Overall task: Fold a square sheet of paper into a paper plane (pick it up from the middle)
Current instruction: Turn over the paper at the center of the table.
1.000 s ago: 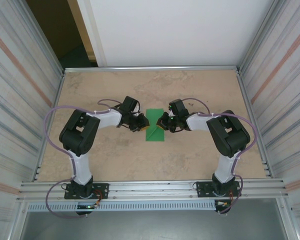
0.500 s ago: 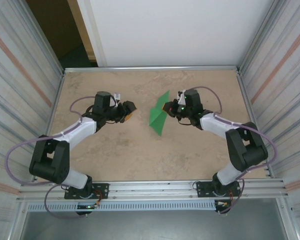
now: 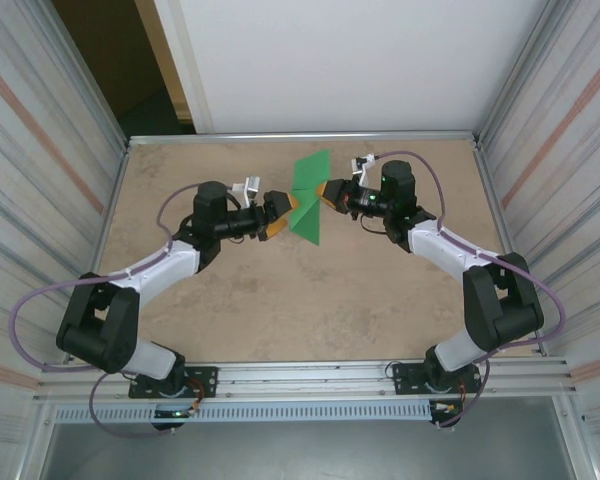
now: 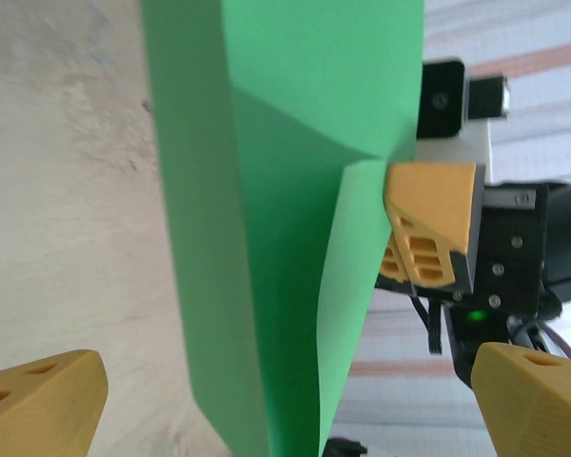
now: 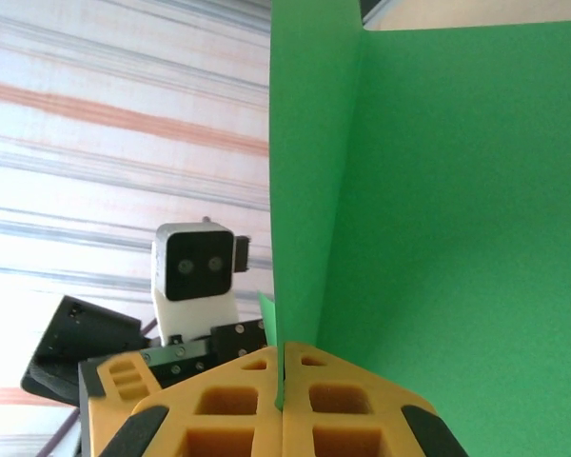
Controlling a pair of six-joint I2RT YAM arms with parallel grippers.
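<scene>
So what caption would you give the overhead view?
Right gripper holds up the folded green paper; open left gripper faces it.

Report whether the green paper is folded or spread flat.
Folded: the green paper shows creases and doubled layers, its edge pinched in the shut right gripper.

Sheet of paper (image 3: 307, 195): bright green, matte, unmarked. Folded, outline no longer square. Top view: tapered wedge in upper centre of frame, broad end toward the top, narrow tip pointing down toward frame centre. Raised and standing roughly on edge over the counter (image 3: 230, 300); cannot tell whether the lower tip touches it.

Left wrist view: paper (image 4: 266, 219) runs top to bottom through mid-frame, diagonal crease in upper half, loose layer curving along its right edge.

Right wrist view: paper (image 5: 438, 238) covers the right half, sharp vertical fold left of centre. Right edge pinched in right tool (image 3: 326, 193).
</scene>
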